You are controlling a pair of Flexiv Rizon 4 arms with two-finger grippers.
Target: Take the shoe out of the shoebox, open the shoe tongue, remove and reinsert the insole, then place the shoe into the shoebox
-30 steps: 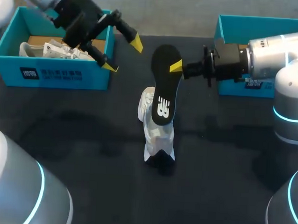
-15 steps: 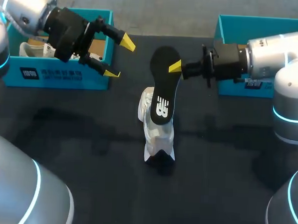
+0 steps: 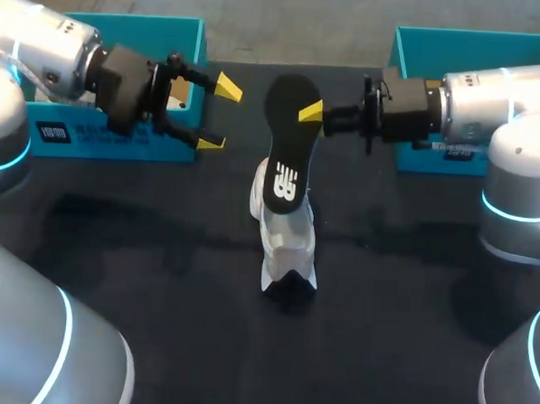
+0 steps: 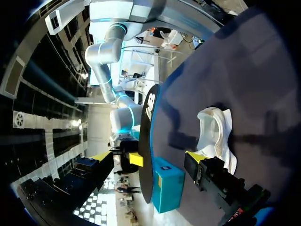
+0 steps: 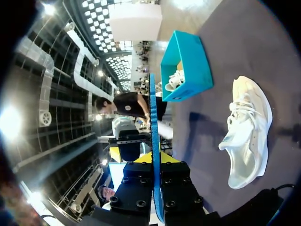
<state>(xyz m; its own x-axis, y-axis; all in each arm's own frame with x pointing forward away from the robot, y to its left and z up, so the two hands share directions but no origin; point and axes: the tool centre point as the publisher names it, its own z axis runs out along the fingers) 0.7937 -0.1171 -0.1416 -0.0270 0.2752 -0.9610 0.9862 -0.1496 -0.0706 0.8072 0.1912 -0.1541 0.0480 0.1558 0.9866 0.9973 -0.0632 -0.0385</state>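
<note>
On the near part of the dark table (image 3: 157,278) there's nothing but bare surface, then about in the middle you get the white shoe (image 3: 285,234), lying out on the tabletop and not in either box. The right wrist view shows its laces and the open collar pretty clearly.

Just past and above it is the black insole (image 3: 286,158), held up in the air with its printed side facing the head camera. Its lower end overlaps the shoe in that view, and I can't tell whether they touch. The right gripper (image 3: 313,114) comes in from the right side and is clamped on the insole's far end. In its own wrist view the insole runs edge-on straight down between the two fingers, showing a blue underside.

The left gripper (image 3: 218,116) sits off to the left of the insole's far end, near it but apart, fingers spread wide with nothing in them. From its wrist camera the insole stands ahead of it.

Farthest back are the two teal boxes. The left shoebox (image 3: 119,138) is right behind the left gripper, with another white shoe (image 5: 175,81) inside. The right shoebox (image 3: 423,43) is behind the right arm, and I can't see what's in it.
</note>
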